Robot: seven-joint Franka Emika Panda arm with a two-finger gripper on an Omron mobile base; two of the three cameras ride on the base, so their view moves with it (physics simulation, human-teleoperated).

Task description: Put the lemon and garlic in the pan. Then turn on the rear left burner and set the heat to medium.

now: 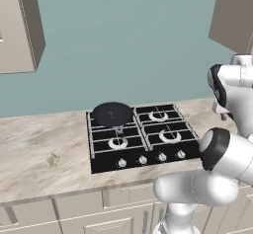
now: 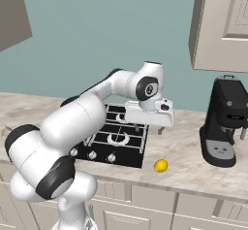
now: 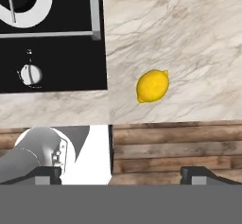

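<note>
Four silver-ringed gas burners under grey grates sit on the black cooktop (image 1: pixel 141 134), set into the marbled beige counter (image 1: pixel 44 139). I see the round, shallow black frying pan (image 1: pixel 112 113) resting on the rear left burner (image 1: pixel 112 115), its short thin handle pointing toward the front left burner. The small bright yellow lemon (image 2: pixel 161 165) lies on the counter just off the cooktop's right front corner, near the counter's front edge, touching nothing else. In the hand view I have the lemon (image 3: pixel 152 85) a little right of centre, beside the cooktop edge and one of its round knobs (image 3: pixel 29 74). The small pale whitish garlic bulb (image 1: pixel 52 161) lies on the counter well to the left of the cooktop, apart from everything. My white arm's two-finger gripper (image 2: pixel 148 127) hangs over the right side of the cooktop, above and behind the lemon; its fingers stand wide apart and hold nothing. A black coffee machine (image 2: pixel 224 127) stands on the counter to the far right.
</note>
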